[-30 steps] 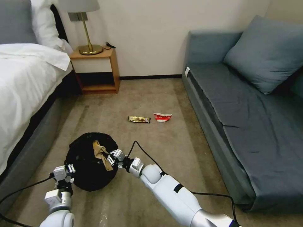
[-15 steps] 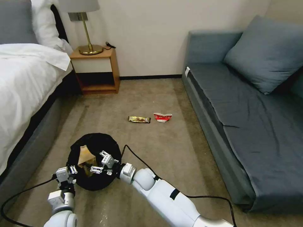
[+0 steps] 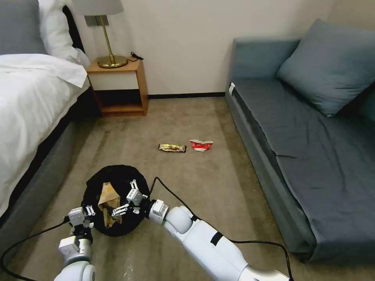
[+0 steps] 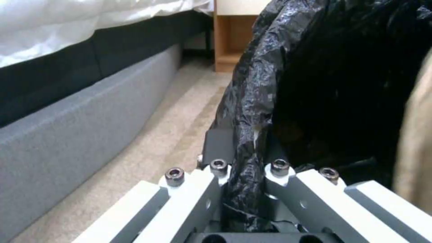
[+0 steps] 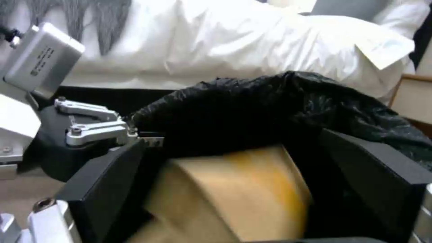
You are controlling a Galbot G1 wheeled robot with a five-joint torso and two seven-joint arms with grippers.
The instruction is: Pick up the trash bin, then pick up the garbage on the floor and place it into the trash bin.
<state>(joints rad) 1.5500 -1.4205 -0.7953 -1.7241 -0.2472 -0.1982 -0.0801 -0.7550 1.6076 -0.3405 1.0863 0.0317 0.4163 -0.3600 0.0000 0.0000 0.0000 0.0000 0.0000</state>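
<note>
Right claw [image 3: 124,203] partly hiding tan paper [image 3: 108,198]

The left end effector [image 3: 89,211] is pinched closed at the lower left. The right arm reaches across, its end effector [image 3: 125,201] spread wide.

Open carpet [image 3: 203,183] lies between the bed [image 3: 35,117] at 9 o'clock and the sofa [image 3: 297,148] at 3 o'clock. The snack wrapper [image 3: 172,148] and red-and-white carton [image 3: 201,145] lie side by side at 12 o'clock, clear on all sides. The nightstand [image 3: 117,88] closes the 11 o'clock corner. The trash bin [image 3: 115,183] mouth is crowded: tan paper [image 3: 108,199] inside, right gripper [image 3: 125,202] spread above it, left gripper [image 3: 81,216] clamped on the rim at 7 o'clock.
</note>
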